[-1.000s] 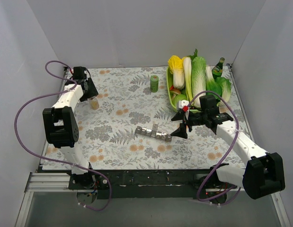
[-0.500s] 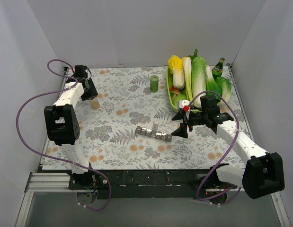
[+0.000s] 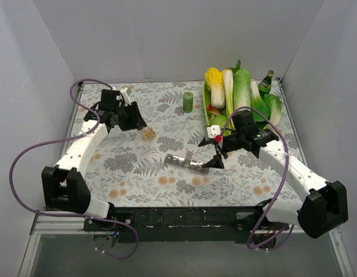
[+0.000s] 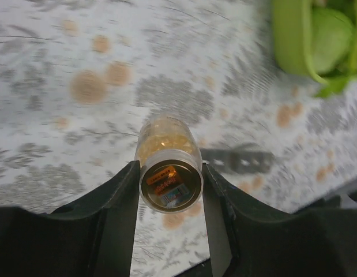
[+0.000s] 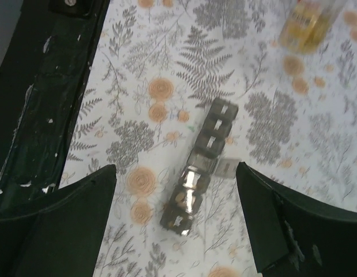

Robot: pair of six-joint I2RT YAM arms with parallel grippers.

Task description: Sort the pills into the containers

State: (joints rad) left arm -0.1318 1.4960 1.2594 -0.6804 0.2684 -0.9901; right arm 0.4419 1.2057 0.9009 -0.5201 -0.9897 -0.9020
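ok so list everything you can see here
containers: one strip, silver-grey, mid table, one lid standing up
pill bottle: one, clear with yellow pills, clamped in the left gripper
cylinder: one, green, far middle of the table
tray: one, green, far right
vegetables: several, green, white and yellow, in the tray
glass bottle: one, green, behind the vegetables
tablecloth: one, grey and orange floral, covers the table
cables: two, purple, one per arm
left gripper: black, shut on the pill bottle
right gripper: black, open above the containers
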